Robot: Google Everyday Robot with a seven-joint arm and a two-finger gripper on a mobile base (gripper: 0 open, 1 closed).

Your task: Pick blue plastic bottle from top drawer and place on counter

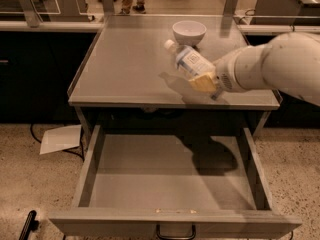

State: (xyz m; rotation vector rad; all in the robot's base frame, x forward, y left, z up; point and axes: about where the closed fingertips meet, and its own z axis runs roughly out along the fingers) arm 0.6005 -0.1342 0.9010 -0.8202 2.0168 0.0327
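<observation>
Camera view: gripper (204,83) pinching blue plastic bottle (189,61), tilted, cap up-left, above counter (125,69) near white bowl (189,32); top drawer (165,179) open

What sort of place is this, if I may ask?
Likely a lab or kitchenette: metal counter, open top drawer, white bowl. The gripper holds the blue plastic bottle above the counter.

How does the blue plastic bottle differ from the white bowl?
The blue plastic bottle is tilted, held above the counter by the end effector, which is shut on it; the white bowl rests upright on the counter near its far edge. The bottle is slim, clear and labelled; the bowl is wide, open and plain white. Neither is in the top drawer.
</observation>
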